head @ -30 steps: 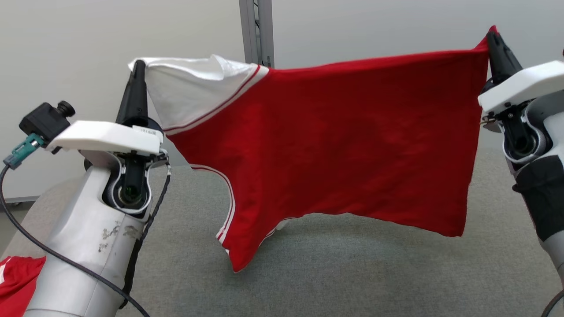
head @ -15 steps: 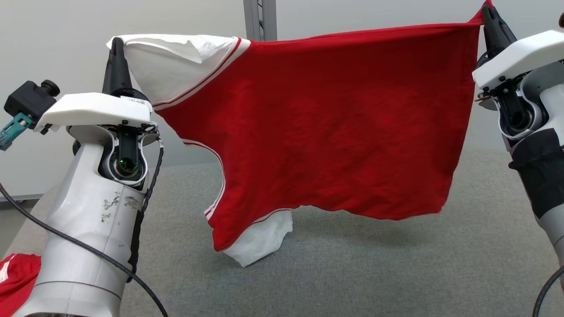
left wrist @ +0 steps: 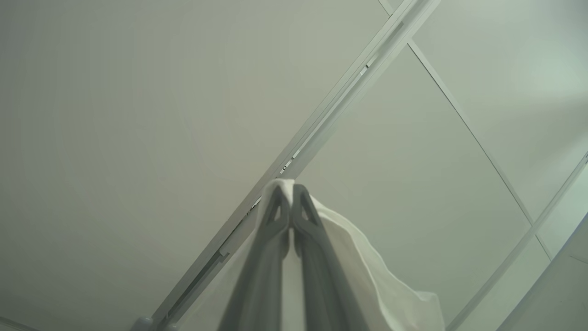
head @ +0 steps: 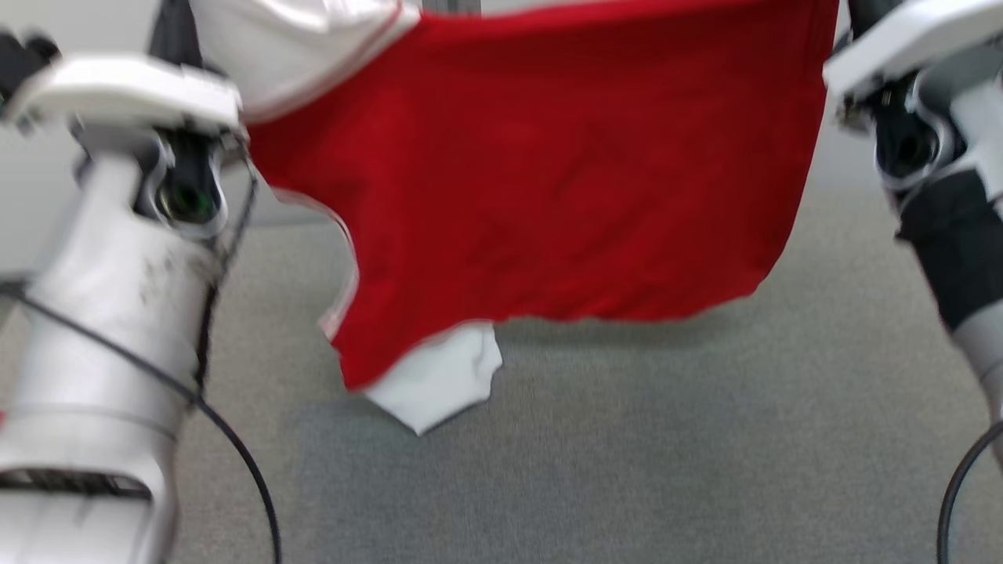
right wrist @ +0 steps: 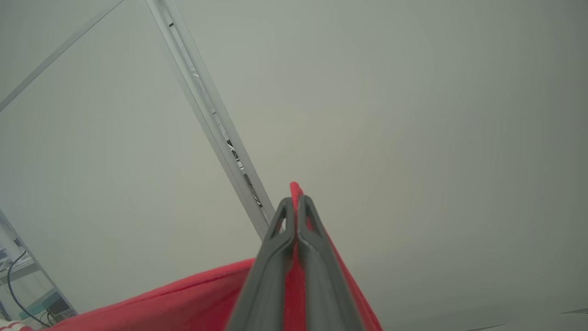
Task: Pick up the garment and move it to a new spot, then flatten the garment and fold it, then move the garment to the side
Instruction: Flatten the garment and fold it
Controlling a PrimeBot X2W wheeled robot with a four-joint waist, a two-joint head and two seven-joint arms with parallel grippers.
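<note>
Grey table lies beneath the red-and-white shirt, which hangs stretched between both arms. The left claw clamps its white sleeve at 10 o'clock, the right claw its red corner at 2. A metal post stands behind. The head view is blurred, with the shirt's top edge cropped.

- 1 garment, red, with 2 white sleeves
- 2 grippers: left gripper, right gripper
- 2 arms: left arm, right arm
- 2 black cables
- 1 grey table
- 1 metal post
</note>
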